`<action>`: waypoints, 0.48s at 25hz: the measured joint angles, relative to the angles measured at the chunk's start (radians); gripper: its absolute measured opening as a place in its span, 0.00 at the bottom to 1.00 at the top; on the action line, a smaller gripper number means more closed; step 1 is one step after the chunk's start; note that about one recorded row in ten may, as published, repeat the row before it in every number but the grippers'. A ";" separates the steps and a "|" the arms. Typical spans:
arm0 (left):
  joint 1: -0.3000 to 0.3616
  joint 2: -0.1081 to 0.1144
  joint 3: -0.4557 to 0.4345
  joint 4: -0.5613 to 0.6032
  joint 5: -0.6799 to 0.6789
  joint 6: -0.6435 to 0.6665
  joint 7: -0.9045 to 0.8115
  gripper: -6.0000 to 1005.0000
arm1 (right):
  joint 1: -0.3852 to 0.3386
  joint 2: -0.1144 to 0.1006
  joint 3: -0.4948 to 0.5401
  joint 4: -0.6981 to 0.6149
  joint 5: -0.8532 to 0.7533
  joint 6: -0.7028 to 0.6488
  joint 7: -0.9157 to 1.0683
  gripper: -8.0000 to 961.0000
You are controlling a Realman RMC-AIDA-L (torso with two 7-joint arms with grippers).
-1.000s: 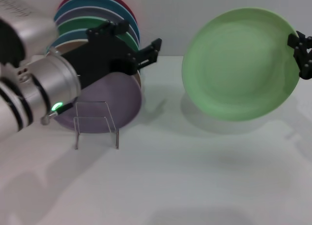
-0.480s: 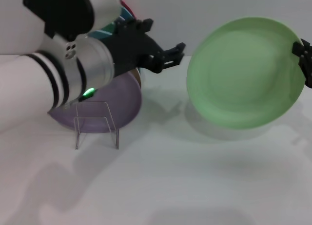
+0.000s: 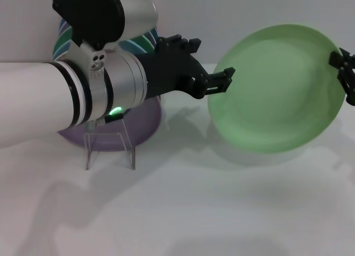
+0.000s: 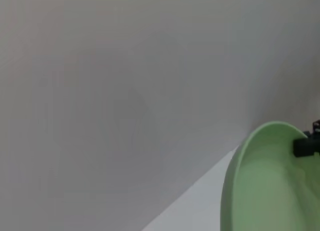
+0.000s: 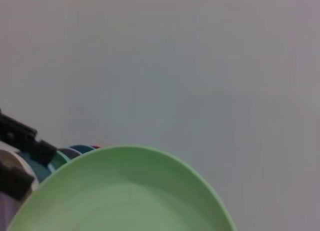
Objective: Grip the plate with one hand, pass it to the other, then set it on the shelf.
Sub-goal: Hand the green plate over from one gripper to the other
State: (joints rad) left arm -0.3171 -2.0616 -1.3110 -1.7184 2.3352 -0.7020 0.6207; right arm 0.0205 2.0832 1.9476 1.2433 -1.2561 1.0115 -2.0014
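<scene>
The pale mint-green plate [image 3: 274, 90] hangs tilted in the air at the right, its face toward me. My right gripper [image 3: 345, 73] is shut on its right rim at the picture's edge. My left gripper [image 3: 211, 60] is open and reaches across from the left, its lower fingertip [image 3: 224, 77] at the plate's left rim. The plate also shows in the left wrist view [image 4: 265, 191] with the right gripper [image 4: 307, 142] on its rim, and in the right wrist view [image 5: 120, 193]. The wire shelf [image 3: 109, 143] stands at the left of the table.
A lilac plate [image 3: 145, 120] leans behind the wire rack, partly hidden by my left arm. A stack of coloured plates [image 3: 143, 39] stands upright behind it by the wall. The white table spreads out in front.
My left arm has swung right from over the plate stack, and its open gripper now reaches the mint plate's left rim. The right gripper keeps holding the plate, nearly still.
</scene>
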 joint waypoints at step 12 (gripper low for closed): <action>-0.040 -0.005 0.020 0.076 -0.016 0.062 0.003 0.66 | 0.018 0.000 0.011 -0.022 0.020 0.077 -0.002 0.03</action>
State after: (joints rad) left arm -0.3567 -2.0662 -1.2913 -1.6424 2.3188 -0.6402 0.6241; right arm 0.0383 2.0829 1.9586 1.2217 -1.2363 1.0882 -2.0034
